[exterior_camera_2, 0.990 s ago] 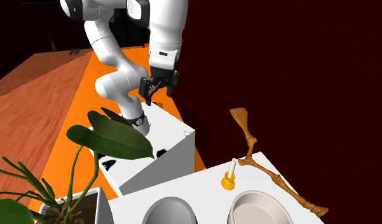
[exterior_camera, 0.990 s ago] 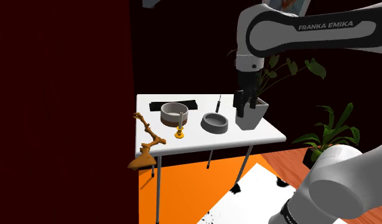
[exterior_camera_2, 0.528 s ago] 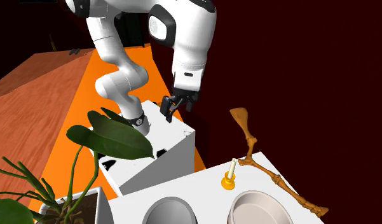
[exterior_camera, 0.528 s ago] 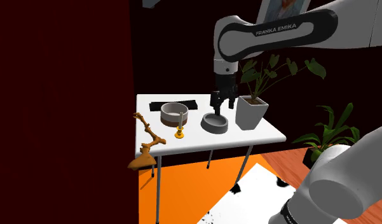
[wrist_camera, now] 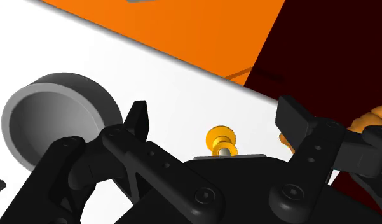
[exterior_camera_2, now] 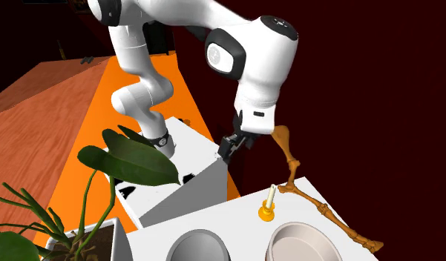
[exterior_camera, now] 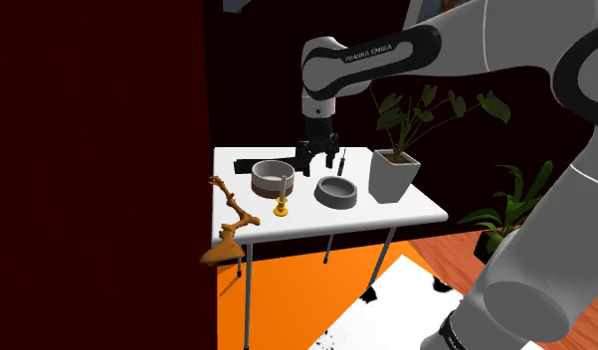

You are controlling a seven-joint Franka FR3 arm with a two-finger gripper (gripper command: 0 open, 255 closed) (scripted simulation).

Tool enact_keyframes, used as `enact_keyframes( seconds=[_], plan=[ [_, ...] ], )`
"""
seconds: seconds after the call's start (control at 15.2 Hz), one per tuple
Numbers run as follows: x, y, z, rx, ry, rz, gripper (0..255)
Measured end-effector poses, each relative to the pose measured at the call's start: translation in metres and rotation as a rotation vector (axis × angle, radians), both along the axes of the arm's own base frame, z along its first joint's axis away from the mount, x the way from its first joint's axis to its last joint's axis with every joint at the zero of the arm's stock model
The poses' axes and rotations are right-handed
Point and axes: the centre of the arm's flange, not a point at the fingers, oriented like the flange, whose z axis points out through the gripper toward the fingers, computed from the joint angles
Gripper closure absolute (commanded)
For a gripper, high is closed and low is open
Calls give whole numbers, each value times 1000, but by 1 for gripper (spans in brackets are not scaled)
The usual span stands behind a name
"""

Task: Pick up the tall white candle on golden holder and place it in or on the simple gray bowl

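Candle point(wrist_camera: 221, 139) on golden holder: seen centred between the jaws, untouched. Jaws spread wide, empty. Judged light, stiff, slim, easily toppled; best gripped mid-shaft.

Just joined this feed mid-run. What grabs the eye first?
The big white arm arches over the small white table, open gripper above it. In the shoulder view, a candle on a gold holder stands left of a gray bowl, and an orange bone-shaped piece overhangs the table's left end.
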Motion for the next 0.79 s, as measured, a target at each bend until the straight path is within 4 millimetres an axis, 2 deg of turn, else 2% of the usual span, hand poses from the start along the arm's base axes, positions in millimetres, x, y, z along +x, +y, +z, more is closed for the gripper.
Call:
enact_keyframes(
  seconds=[0.2,0.46,0.59,0.79],
  plan=[
    [37,12,-17,13,-5,-13,0],
    [83,11,-33,30,-12,-31,0],
    [108,17,-41,38,-15,-40,0],
    [115,16,-56,41,-16,-44,0]
  ],
)
